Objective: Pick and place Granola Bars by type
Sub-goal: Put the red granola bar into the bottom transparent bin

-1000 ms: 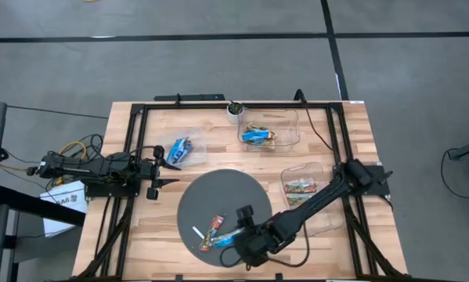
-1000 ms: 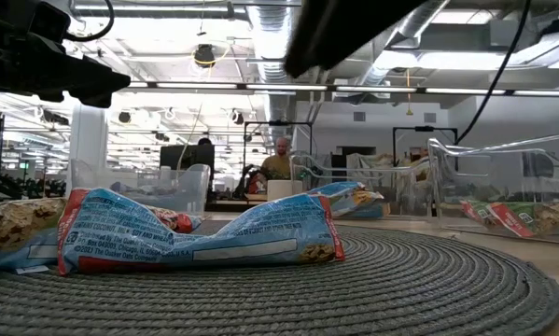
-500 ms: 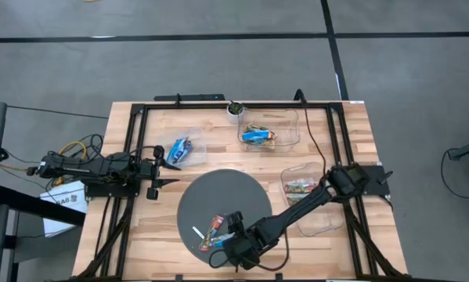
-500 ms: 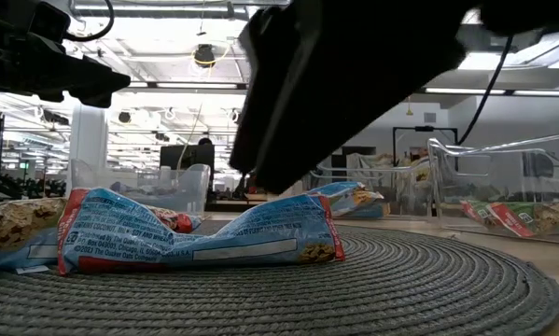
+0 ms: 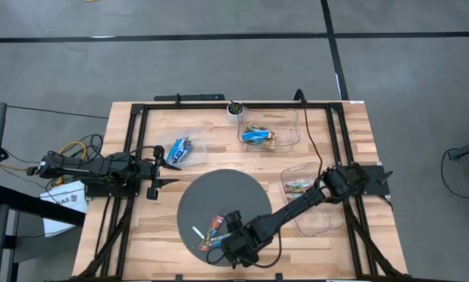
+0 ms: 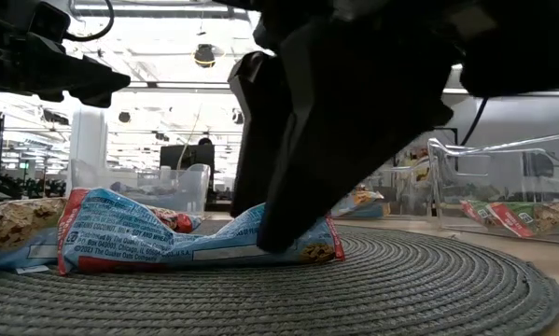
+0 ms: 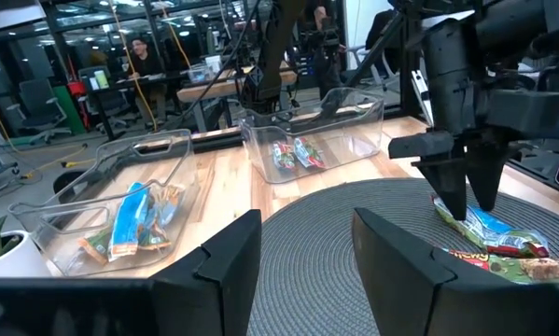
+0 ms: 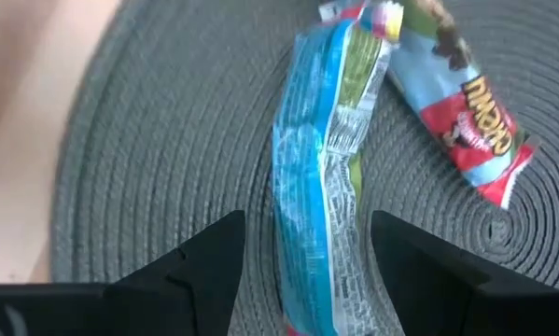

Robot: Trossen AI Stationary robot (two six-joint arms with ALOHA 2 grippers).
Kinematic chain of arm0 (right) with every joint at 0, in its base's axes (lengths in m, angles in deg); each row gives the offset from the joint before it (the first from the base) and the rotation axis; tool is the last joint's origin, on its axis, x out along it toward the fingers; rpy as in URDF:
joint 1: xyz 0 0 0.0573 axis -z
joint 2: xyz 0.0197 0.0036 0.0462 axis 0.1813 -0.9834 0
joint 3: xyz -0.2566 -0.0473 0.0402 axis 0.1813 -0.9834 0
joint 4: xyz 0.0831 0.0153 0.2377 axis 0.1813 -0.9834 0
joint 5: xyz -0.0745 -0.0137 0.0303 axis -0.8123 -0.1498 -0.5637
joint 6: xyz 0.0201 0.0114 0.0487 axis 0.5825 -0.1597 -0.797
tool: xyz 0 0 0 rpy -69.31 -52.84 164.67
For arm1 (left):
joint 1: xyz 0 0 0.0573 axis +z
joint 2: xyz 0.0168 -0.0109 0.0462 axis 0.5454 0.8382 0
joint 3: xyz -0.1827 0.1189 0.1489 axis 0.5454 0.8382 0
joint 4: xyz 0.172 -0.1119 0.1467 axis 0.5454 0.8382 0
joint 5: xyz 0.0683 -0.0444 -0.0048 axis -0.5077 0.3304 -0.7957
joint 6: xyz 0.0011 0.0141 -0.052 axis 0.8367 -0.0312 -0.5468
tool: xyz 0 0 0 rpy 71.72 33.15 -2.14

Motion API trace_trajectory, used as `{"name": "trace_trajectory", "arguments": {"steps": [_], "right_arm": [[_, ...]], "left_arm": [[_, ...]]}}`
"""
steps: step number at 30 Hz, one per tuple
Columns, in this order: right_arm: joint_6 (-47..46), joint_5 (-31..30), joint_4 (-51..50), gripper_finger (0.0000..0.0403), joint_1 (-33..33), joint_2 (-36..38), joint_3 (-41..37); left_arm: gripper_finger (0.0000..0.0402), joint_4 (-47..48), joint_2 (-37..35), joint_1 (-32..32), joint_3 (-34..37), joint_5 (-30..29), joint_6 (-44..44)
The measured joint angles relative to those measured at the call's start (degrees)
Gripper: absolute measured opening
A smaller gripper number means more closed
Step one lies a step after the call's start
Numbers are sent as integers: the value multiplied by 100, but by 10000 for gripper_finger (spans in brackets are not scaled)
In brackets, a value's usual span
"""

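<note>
Mat (image 5: 218,192) – round, grey, woven – held the loose bars near its front edge. Right gripper (image 5: 229,237) was low over the blue bar (image 8: 318,201), fingers (image 8: 200,266) spread either side of it, jaws open, nothing gripped. In the low view the bar (image 6: 195,238) lay flat on the mat with the dark finger tips at its right end. Just beside it lay a red-and-blue bar (image 8: 456,112), ends touching. A white stick (image 5: 196,231) sat left of them on the mat. Right bin (image 5: 324,219) held multicoloured bars (image 5: 298,186). Left gripper (image 5: 165,168) waited at the left side, just off the mat's edge, jaws open and empty. Left bin (image 5: 193,139) held blue bars (image 5: 179,149); far bin (image 5: 293,125) held more bars (image 5: 257,135), a white cup (image 5: 234,111) just beside it.
</note>
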Motion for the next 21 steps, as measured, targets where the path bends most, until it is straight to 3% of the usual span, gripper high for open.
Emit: {"name": "trace_trajectory", "arguments": {"steps": [14,21], "right_arm": [[0,142,-39,219,152,4,-153],[-1,147,-49,161,196,4,-153]], "left_arm": [[163,-2,2,-2,0,1,-2],[163,0,0,-1,1,1,-1]]}}
